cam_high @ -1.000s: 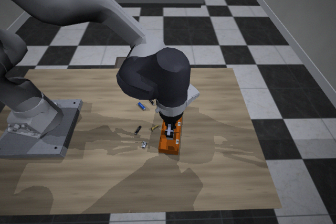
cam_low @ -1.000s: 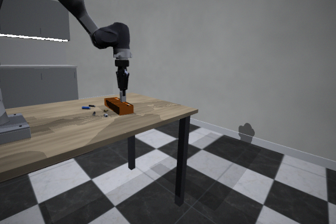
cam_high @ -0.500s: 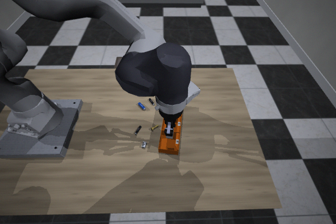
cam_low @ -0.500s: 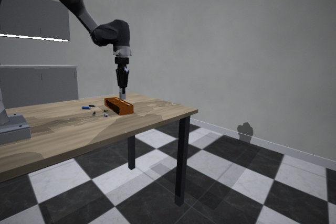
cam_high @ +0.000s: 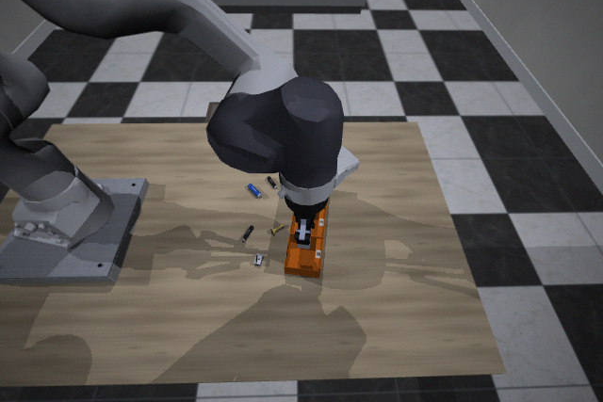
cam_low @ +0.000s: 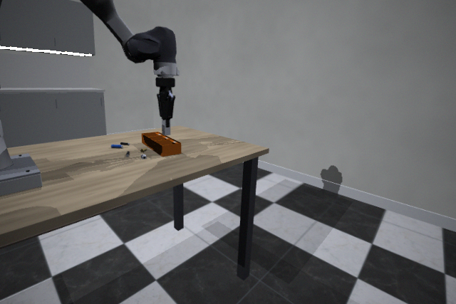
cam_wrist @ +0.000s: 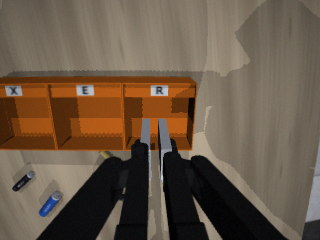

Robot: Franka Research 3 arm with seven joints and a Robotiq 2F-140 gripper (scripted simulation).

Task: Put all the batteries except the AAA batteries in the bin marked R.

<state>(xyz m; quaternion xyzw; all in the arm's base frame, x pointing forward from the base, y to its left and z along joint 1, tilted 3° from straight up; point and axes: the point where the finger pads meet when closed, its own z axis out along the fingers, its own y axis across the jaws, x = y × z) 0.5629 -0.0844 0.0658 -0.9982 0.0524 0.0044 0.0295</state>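
The orange bin row (cam_high: 302, 272) (cam_low: 171, 150) stands on the table, its bins labelled X, E and R. My gripper (cam_high: 302, 244) (cam_low: 166, 132) (cam_wrist: 154, 130) is slightly open with nothing between the fingertips, above the row; in the wrist view the tips overlap the R bin (cam_wrist: 160, 80). I see no item in the R bin, but the fingers hide part of it. A blue battery (cam_high: 253, 190) (cam_low: 116, 146) (cam_wrist: 49, 204) and a black battery (cam_high: 271, 182) (cam_low: 125, 143) (cam_wrist: 23, 181) lie on the table. Another dark battery (cam_high: 248, 233) (cam_low: 127, 154) lies nearer the silver item. Sizes are unreadable.
A brass-coloured screw-like item (cam_high: 277, 229) (cam_low: 143, 150) (cam_wrist: 105, 154) lies close beside the bin row. A small silver-white item (cam_high: 258, 259) (cam_low: 143, 156) lies beside the row's R end. The robot base (cam_high: 127, 222) stands on the table's left side.
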